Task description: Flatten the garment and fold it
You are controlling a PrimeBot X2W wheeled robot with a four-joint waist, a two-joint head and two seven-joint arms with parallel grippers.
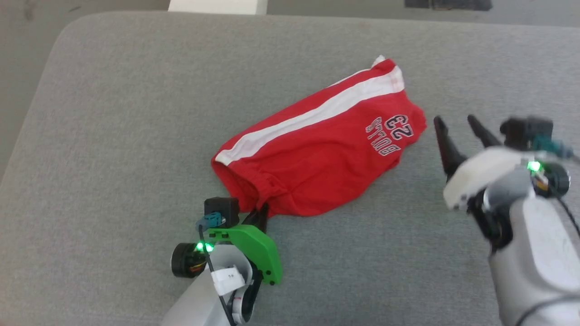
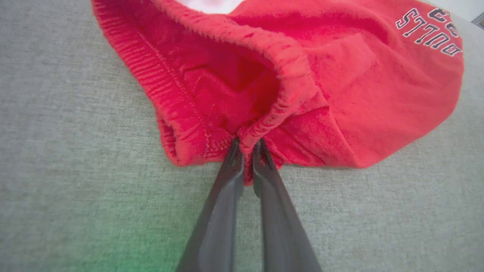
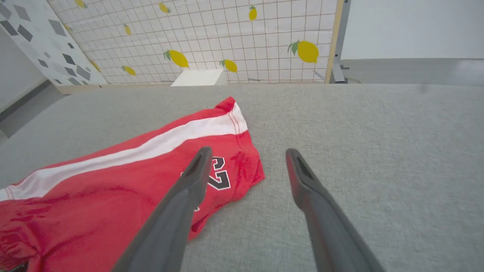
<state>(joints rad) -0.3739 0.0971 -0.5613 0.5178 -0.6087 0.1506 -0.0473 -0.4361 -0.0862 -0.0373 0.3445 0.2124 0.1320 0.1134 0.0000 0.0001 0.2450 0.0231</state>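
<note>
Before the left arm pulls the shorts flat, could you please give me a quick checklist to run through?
1. The left fingers are shut on the waistband of the shorts: ok.
2. Both waistband layers are pinched: cannot tell.
3. The right fingers grip the leg hem: not ok; they are open beside it, holding nothing.
4. The shorts lie flat: not ok; the waistband end is bunched.
5. The shorts are wholly on the grey surface: ok.
</note>
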